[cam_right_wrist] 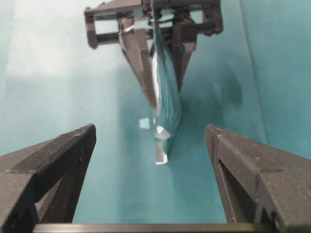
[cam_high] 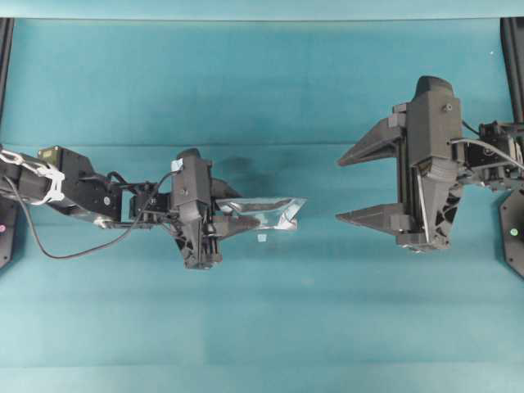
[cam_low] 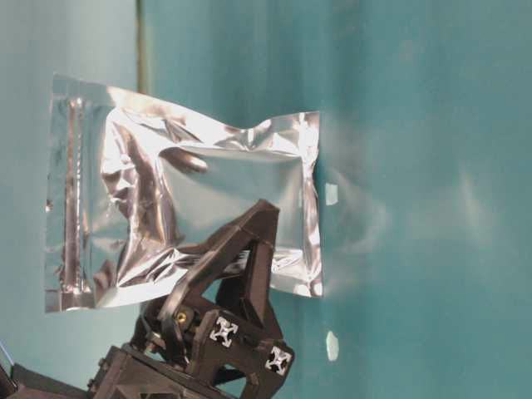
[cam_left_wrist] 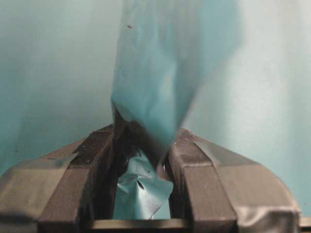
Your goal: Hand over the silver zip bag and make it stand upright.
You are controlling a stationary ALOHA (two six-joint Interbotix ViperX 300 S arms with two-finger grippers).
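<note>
We are holding the silver zip bag (cam_high: pixel 264 212) in our left claw (cam_high: pixel 223 217), whose jaws are clamped together on one end of the pouch. In the overhead view the bag is sticking out from the claw toward the right, its bottom edge on the teal table (cam_high: pixel 246 90), with its free end pointing at the other arm. In the table-level view the bag (cam_low: pixel 183 212) is showing its broad, crinkled, mirror-like face, with the flat sealed edges running around it and the left claw's black fingers (cam_low: pixel 241 249) pinching it from below.

From the left wrist camera we are seeing the foil (cam_left_wrist: pixel 160 73) rising out between the two fingers (cam_left_wrist: pixel 97 160), reflecting the table's teal colour (so it is reading more blue-green than silver there).

Our right claw (cam_high: pixel 360 184) is standing with its jaws wide apart and gripping nothing. It is facing the bag across a gap, near it but not touching. In the right wrist view the bag (cam_right_wrist: pixel 165 111) is standing edge-on, thin and upright, between and beyond the two spread fingers (cam_right_wrist: pixel 58 160), with the left claw (cam_right_wrist: pixel 160 63) gripping it from the far side.

A tiny white bit (cam_high: pixel 262 237) is lying on the table just under the bag.
</note>
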